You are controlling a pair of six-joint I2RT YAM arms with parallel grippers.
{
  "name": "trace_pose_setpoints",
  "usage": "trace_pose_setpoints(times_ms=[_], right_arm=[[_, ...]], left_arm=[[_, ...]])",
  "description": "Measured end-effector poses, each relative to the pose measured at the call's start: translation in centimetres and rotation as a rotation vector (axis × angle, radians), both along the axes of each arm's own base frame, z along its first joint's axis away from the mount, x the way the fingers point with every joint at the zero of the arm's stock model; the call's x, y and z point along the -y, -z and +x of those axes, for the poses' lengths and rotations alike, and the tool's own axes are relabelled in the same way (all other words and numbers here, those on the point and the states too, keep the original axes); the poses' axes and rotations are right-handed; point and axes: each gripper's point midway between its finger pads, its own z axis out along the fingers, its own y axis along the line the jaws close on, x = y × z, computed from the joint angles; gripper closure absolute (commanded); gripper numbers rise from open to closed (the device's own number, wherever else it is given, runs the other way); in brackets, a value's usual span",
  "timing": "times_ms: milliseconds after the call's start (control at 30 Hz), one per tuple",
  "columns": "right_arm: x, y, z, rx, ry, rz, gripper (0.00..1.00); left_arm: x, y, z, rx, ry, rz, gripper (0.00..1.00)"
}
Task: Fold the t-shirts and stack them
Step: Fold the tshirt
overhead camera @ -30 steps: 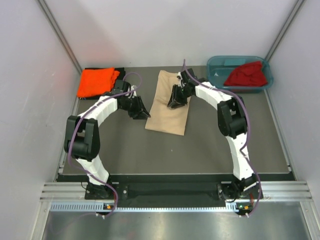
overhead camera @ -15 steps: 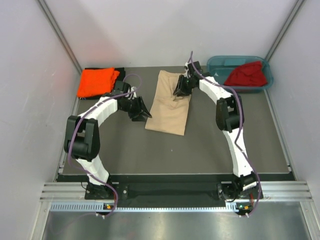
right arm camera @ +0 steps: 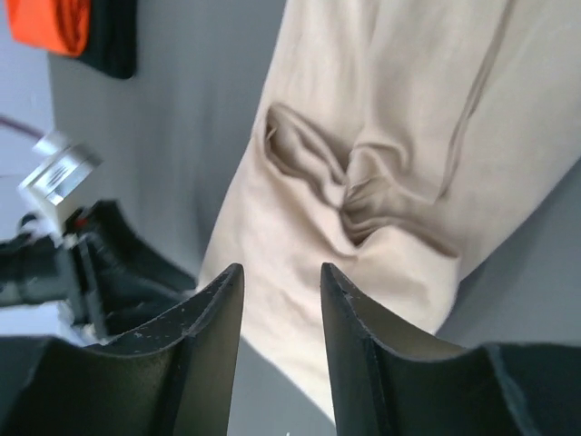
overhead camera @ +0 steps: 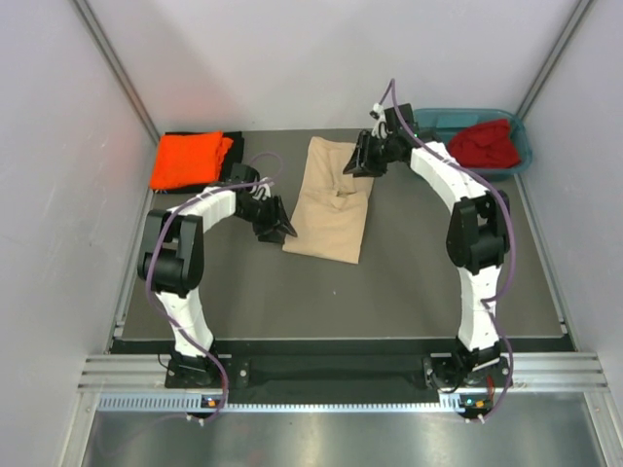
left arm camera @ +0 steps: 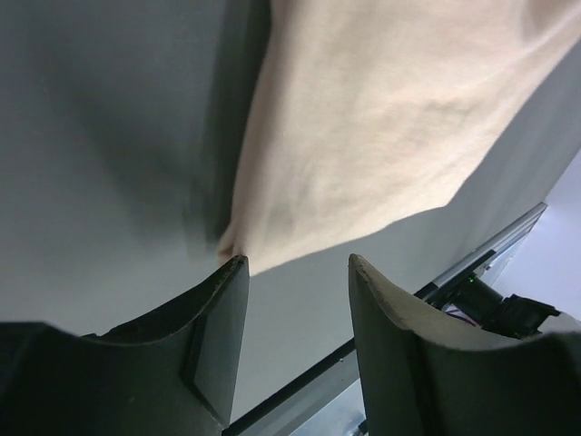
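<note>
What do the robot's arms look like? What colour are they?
Both arms, left arm and right arm, are white tubes with chunky black joints. A thin purple cable loops along each one. The left gripper and right gripper each have two smooth, curved, dark grey fingers.

Beige shirt (overhead camera: 331, 199) folded lengthwise, orange shirt (overhead camera: 188, 161) atop black shirt (overhead camera: 235, 144), red shirt (overhead camera: 485, 144) crumpled

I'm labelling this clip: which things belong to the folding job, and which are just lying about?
Job: beige t-shirt, orange t-shirt, black t-shirt under it, dark red t-shirt.
Lying about: teal tub holding the red one.
</note>
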Motion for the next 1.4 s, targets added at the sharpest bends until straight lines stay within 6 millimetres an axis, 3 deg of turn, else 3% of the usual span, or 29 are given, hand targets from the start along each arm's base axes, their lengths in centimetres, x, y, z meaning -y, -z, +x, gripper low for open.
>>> trace_pose_setpoints(times_ms=[100, 233, 367, 633, 733, 1000, 1400], right_arm=[[-0.1, 0.4, -2.0, -0.034, -0.028, 0.028, 0.60], [0.2, 3.0, -4.8, -0.126, -0.057, 0.033, 0.57], [1.1, 5.2, -9.1, -0.228, -0.087, 0.027, 0.50], [3.3, 5.0, -16.9, -0.286, -0.119, 0.040, 0.46], [3.5, 5.6, -18.0, -0.300, -0.118, 0.054, 0.46], [3.5, 10.0, -21.4, -0.424, -0.063, 0.127, 0.47], [2.5, 11.1, -19.7, -0.407, -0.029, 0.191, 0.49]], left_arm=[[-0.2, 1.0, -0.1, -0.019, 0.006, 0.008, 0.48], [-0.3, 1.4, -0.1, -0.025, 0.011, 0.011, 0.48], [-0.3, 1.4, -0.1, -0.023, 0.011, 0.011, 0.48], [-0.6, 2.0, -0.8, -0.038, 0.024, 0.022, 0.47], [-0.8, 2.6, -1.6, -0.066, 0.028, 0.034, 0.47], [-1.0, 2.9, -2.2, -0.087, 0.028, 0.039, 0.47], [-0.8, 3.5, -2.3, -0.120, 0.017, 0.029, 0.58]])
